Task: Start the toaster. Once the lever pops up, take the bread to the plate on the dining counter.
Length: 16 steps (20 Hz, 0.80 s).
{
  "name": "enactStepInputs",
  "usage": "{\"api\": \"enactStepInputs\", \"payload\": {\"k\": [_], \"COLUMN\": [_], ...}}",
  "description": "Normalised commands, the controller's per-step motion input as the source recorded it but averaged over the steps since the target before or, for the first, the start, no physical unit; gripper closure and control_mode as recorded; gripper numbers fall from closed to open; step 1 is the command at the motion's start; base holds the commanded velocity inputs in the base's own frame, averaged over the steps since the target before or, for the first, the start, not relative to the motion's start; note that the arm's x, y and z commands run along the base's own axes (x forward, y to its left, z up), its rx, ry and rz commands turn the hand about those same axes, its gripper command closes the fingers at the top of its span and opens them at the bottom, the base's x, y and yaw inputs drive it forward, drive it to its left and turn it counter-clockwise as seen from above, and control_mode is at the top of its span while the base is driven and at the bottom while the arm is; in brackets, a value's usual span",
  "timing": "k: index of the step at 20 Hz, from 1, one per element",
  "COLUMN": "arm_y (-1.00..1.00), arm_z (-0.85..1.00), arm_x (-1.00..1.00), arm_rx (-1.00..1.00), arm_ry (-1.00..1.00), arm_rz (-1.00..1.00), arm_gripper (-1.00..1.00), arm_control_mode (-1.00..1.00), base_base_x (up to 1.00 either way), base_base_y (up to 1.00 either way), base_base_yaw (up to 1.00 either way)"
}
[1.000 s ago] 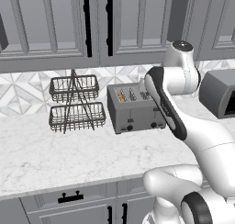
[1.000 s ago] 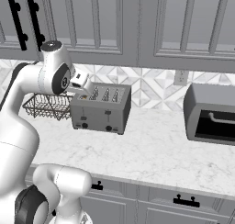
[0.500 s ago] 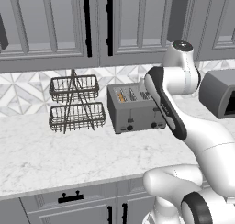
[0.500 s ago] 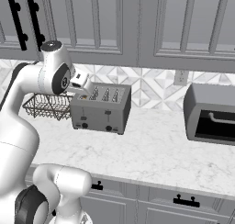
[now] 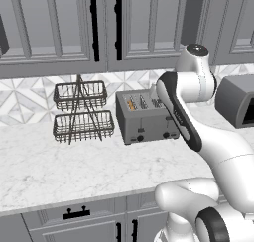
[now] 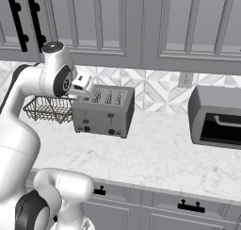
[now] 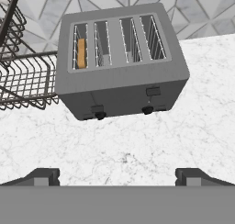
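The toaster (image 7: pixel 121 62) stands on the white marble wall counter (image 7: pixel 137 145), its back toward the patterned tile backsplash (image 6: pixel 150 90) and its front, with two small black knobs and two levers, facing the robot. It has four slots on top. The bread (image 7: pixel 81 53) sits upright in the leftmost slot as seen from the hand view, an orange-tan slice sunk inside the slot with its top edge showing. In the left base view the same slice shows as an orange spot in the toaster's near-left slot (image 5: pixel 131 104).

The gripper (image 7: pixel 117 176) hovers above and in front of the toaster, apart from it, jaws spread wide with nothing between them; its two dark fingertips (image 7: pixel 43 176) stand far apart at the bottom of the hand view.

Just left of the toaster stands a two-tier dark wire basket rack (image 5: pixel 82 112). Well to the right on the same counter sits a dark grey toaster oven (image 6: pixel 217 117). Grey cabinets with black handles (image 5: pixel 94 25) hang above, and grey drawers (image 6: pixel 188 208) run below the counter edge.
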Motion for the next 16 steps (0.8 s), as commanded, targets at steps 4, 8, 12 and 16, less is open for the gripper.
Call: {"api": "enactStepInputs", "payload": {"k": [4, 8, 12, 16], "arm_y": [0.0, 0.0, 0.0, 0.0], "arm_z": [0.0, 0.0, 0.0, 0.0], "arm_x": [0.0, 0.0, 0.0, 0.0], "arm_rx": [0.0, 0.0, 0.0, 0.0], "arm_ry": [0.0, 0.0, 0.0, 0.0], "arm_rz": [0.0, 0.0, 0.0, 0.0], "arm_gripper": [-1.0, -1.0, -1.0, -1.0], "arm_control_mode": [-1.0, -1.0, -1.0, -1.0], "base_base_x": [0.0, 0.0, 0.0, 0.0], "base_base_y": [0.0, 0.0, 0.0, 0.0], "base_base_yaw": [0.0, 0.0, 0.0, 0.0]}}
